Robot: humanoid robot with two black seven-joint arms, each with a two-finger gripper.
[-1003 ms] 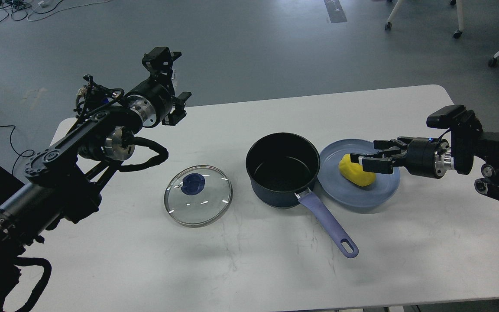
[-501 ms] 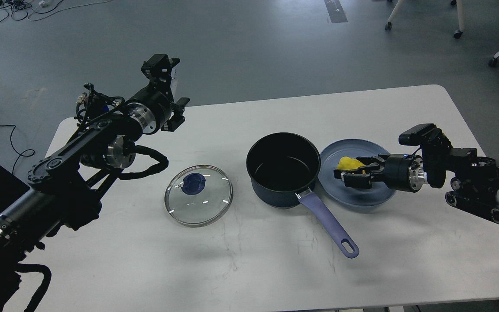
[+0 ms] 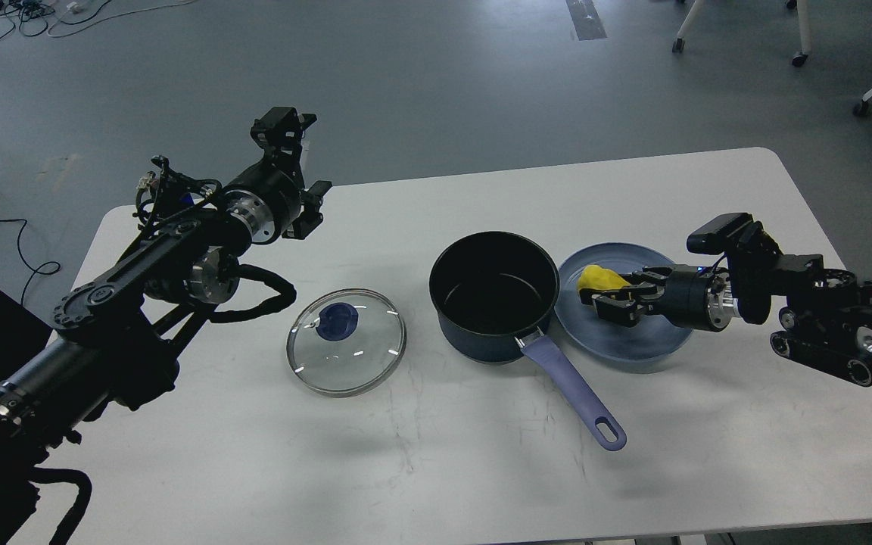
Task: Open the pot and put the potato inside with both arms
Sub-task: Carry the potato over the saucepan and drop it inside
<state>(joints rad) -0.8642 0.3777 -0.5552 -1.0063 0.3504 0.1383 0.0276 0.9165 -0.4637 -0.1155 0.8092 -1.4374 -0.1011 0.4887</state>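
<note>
At far left, the left gripper (image 3: 307, 208) hangs above the table's (image 3: 436, 469) far-left edge, well apart from everything; seen dark and end-on, so I cannot tell its spread. Right of it, glass lid (image 3: 347, 341) lies flat on the table, knob up: pot already open. Centre: pot (image 3: 494, 297), mouth bare, handle running near-right. Just right, touching or nearly, the plate (image 3: 633, 344). On its far-left part sits the potato (image 3: 597, 278), right gripper (image 3: 611, 305) closed around its near side, fingers low. Potato looks smooth, light, likely slippery; a grip across its short middle seems safest, firm but not crushing. Pot mouth is far wider, so release should be forgiving.
</note>
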